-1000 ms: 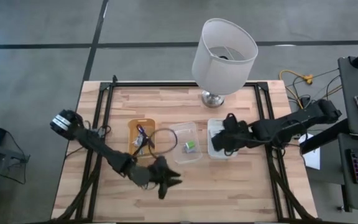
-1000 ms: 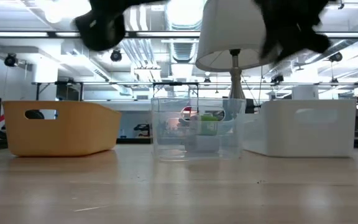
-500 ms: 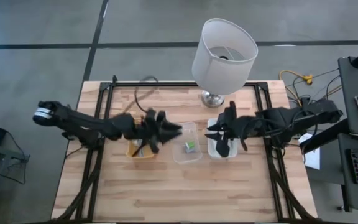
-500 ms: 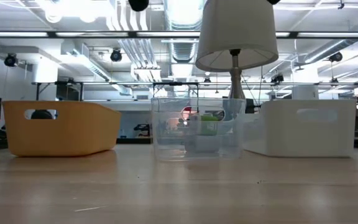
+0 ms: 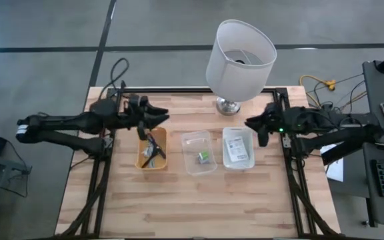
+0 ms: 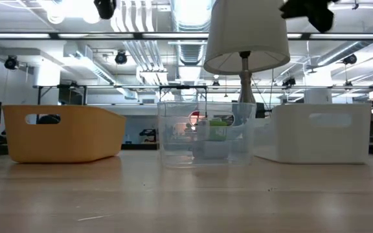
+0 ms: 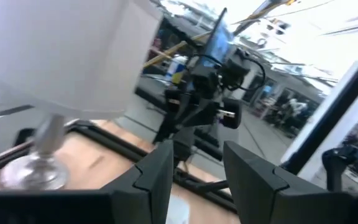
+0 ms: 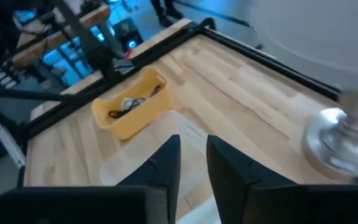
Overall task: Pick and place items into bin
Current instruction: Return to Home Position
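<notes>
Both arms have pulled back in the last half second. Your left gripper has left the yellow plastic bin and hangs past its lamp-side end. Your right gripper has cleared the white plastic bin. Each wrist view shows the fingers slightly parted, holding nothing. The high view shows a white printed label card inside the white bin, but in the low view the wall hides it. The green-and-white block sits in the clear plastic bin.

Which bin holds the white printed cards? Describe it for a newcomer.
Find the lamp at the table's back edge; three bins sit in a row before it. The white bin is the rightmost, just in front of the lamp's base. It alone is opaque white; beside it stand a clear bin, then a yellow bin.
</notes>
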Controlling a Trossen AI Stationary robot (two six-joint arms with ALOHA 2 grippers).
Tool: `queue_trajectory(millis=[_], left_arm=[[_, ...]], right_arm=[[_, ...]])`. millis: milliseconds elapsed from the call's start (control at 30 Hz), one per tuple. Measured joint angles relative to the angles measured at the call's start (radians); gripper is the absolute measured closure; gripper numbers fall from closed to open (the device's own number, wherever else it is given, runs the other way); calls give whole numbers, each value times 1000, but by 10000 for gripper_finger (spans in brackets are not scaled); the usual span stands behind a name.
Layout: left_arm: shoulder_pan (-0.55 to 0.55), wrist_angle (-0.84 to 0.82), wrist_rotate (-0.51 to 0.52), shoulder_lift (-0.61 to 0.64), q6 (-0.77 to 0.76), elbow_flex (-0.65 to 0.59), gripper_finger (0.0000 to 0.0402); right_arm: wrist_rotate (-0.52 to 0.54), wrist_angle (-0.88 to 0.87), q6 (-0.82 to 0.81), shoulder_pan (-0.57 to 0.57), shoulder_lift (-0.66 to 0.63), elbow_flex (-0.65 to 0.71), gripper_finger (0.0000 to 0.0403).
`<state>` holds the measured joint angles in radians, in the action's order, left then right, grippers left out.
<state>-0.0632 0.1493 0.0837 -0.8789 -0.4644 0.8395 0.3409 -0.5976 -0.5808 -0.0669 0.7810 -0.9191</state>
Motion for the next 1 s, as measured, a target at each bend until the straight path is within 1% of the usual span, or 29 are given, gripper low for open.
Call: queue_trajectory(millis=[33,100,167,333,400,433,500,533,600,633,667,733,767,867,933,1000], left_arm=[[-12,-16,0,19,-1,-10,276],[-32,-35,0,59,-17,-40,276],[-44,-39,0,98,-27,-77,276],[-46,-64,14,216,-25,-187,276],[-46,-65,37,260,5,-237,276],[-46,-66,40,280,20,-255,276],[-46,-64,40,322,1,-286,276],[-46,-68,30,339,-37,-295,276],[-46,-87,-34,373,-160,-312,276],[-46,-88,-70,387,-187,-324,276],[-46,-84,-115,399,-187,-332,276],[-46,-71,-193,419,-107,-347,276],[-46,-64,-214,432,-67,-357,276],[-47,-46,-210,494,-16,-371,276],[-47,-46,-210,537,3,-383,276],[-47,-53,-228,586,1,-412,276]], right_arm=[[4,1,-8,6,-36,32,338],[43,-12,-30,11,-103,88,342],[90,-54,-91,11,-167,122,344],[104,-243,-344,11,-295,145,344],[91,-284,-475,11,-336,145,344],[96,-280,-487,11,-355,146,344],[99,-213,-407,5,-374,146,344],[78,-167,-326,3,-379,146,344],[37,-77,-120,-2,-380,148,344],[27,-24,-23,-3,-378,148,344],[19,26,39,-3,-381,148,344],[16,104,131,-2,-396,152,344],[-1,139,171,-2,-409,159,344],[-109,239,242,-2,-476,215,344],[-172,299,262,-2,-534,272,344],[-214,358,263,-2,-600,345,344]])
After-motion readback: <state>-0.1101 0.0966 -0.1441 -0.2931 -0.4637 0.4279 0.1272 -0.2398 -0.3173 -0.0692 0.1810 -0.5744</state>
